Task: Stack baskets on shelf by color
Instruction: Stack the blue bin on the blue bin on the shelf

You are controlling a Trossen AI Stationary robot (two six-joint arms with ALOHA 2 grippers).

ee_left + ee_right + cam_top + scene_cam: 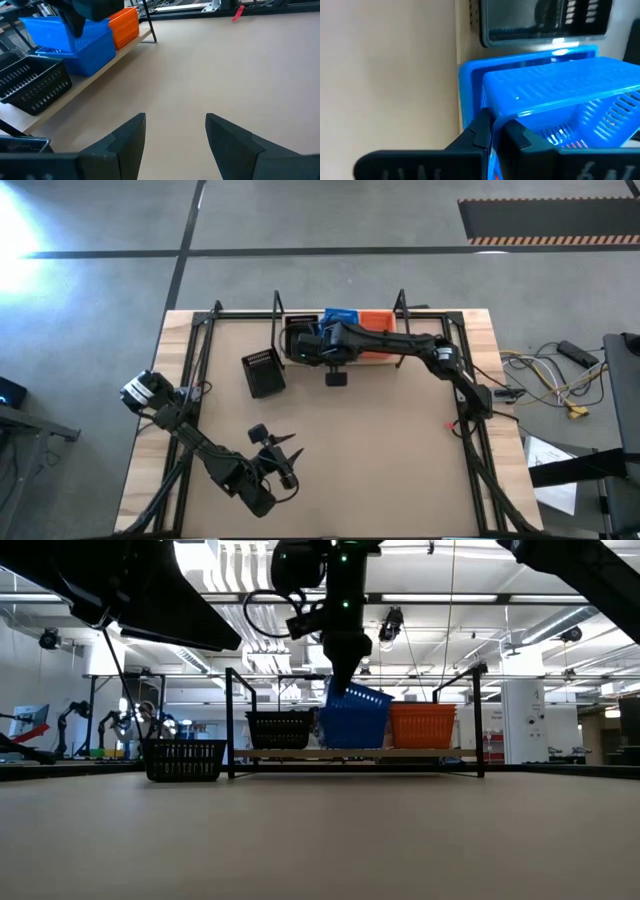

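Note:
On the shelf [440, 752] at the table's far side stand a black basket [278, 730], a blue basket [352, 734] and an orange basket [422, 725], side by side. My right gripper [495, 132] reaches over the shelf and is shut on a second blue basket [362, 700], held tilted just above the first blue one. Another black basket [263, 372] rests on its bottom on the tabletop left of the shelf. My left gripper [175, 135] hovers open over bare table near the front left, with nothing between its fingers. My right gripper pinches the blue basket's side wall at its rim [493, 116], with one finger inside the basket and one outside. The fingers slant down from above. The basket hangs tilted over the lower blue basket [470, 80]; whether the two touch, I cannot tell.
Black wire uprights [229, 720] flank the shelf at both ends. Black frame rails [195, 350] run along the table's left and right sides. A small red object [452, 426] lies near the right rail. Bare tabletop [370, 450] stretches between the shelf and the front edge.

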